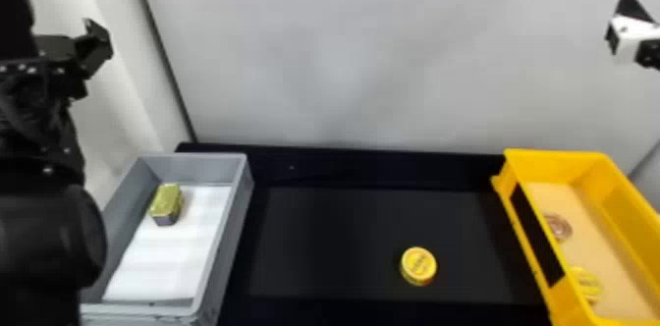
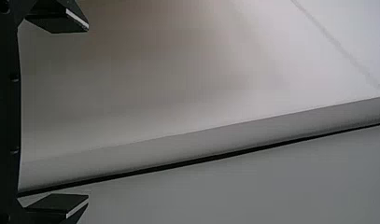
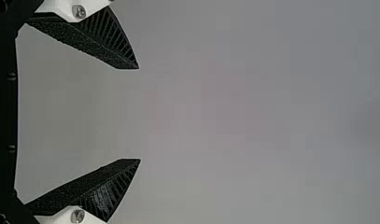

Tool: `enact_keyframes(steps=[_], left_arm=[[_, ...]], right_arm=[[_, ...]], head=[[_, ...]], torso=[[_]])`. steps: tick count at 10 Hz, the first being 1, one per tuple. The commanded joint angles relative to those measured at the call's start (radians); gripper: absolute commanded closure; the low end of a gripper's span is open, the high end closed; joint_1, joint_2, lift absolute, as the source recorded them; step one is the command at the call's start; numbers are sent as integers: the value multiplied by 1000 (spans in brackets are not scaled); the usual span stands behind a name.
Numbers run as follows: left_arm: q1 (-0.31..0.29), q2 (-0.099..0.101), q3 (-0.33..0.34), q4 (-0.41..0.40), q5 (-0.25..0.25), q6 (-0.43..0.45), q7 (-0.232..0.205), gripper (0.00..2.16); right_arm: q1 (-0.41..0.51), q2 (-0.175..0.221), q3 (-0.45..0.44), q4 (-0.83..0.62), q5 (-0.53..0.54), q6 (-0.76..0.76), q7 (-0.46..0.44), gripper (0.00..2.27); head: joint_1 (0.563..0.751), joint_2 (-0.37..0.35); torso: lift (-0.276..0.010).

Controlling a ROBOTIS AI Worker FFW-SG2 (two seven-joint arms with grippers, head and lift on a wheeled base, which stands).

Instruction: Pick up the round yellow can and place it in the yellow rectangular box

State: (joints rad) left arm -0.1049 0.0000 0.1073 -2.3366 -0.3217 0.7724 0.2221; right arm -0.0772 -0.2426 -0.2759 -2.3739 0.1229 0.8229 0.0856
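Gold tin [image 1: 166, 201] on white sheet [image 1: 164, 261] in grey bin [image 1: 196, 169]; black tabletop [image 1: 334, 241]; pale wall [image 1: 343, 55] behind.

Backdrop: pale grey wall [image 1: 343, 55] is standing behind black table [image 1: 343, 173].
Dark seam [image 1: 162, 50] is slanting down at left toward table's far corner, dividing wall from whitish surface [image 1: 120, 99]; soft, uneven light is leaving faint shadows on wall.

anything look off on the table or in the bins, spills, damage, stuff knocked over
Nothing stands out. The round yellow can lies flat on the dark tabletop between the grey bin and the yellow box, with no spill or damage visible.
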Motion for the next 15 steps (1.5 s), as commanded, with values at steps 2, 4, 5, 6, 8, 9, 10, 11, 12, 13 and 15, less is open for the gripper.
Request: enact_keyframes(steps=[2,4,5,6,8,9,10,11,12,13,15], left_arm=[[5,-3,14,-9,7,-2,0,-2],[5,-3,20,-17,1,18,-1,-2],[2,-3,17,-12,-3,23,-1,-2],[-2,-3,12,-3,-5,23,-1,-2],[-4,-3,12,5,-5,24,-1,-2],[-4,-3,12,8,-5,26,-1,-2],[-4,-3,12,11,-5,26,-1,-2],[-4,-3,12,13,-5,27,-1,-2],[-4,-3,14,13,-5,30,-1,-2],[-4,-3,15,14,-5,33,-1,-2],[-7,-3,11,19,-7,39,-6,-2]], right_arm=[[-23,3,-14,-13,-65,84,-12,67],[-58,0,-11,-13,-112,166,-10,71],[-69,-1,-11,-13,-121,224,-10,73],[-98,-20,-16,-1,-115,293,5,75],[-171,-80,-60,70,-167,347,102,76],[-208,-121,-80,99,-218,423,122,79],[-231,-169,-85,128,-229,499,178,98],[-233,-205,-103,171,-266,555,251,113],[-213,-219,-111,180,-290,560,249,121],[-199,-211,-112,176,-284,571,249,122],[-185,-210,-95,157,-263,598,247,125]], head=[[694,14],[694,14],[694,14],[694,14],[694,14],[694,14],[694,14],[694,14],[694,14],[694,14],[694,14]], torso=[[-61],[-61],[-61],[-61],[-61],[-61],[-61],[-61],[-61],[-61],[-61]])
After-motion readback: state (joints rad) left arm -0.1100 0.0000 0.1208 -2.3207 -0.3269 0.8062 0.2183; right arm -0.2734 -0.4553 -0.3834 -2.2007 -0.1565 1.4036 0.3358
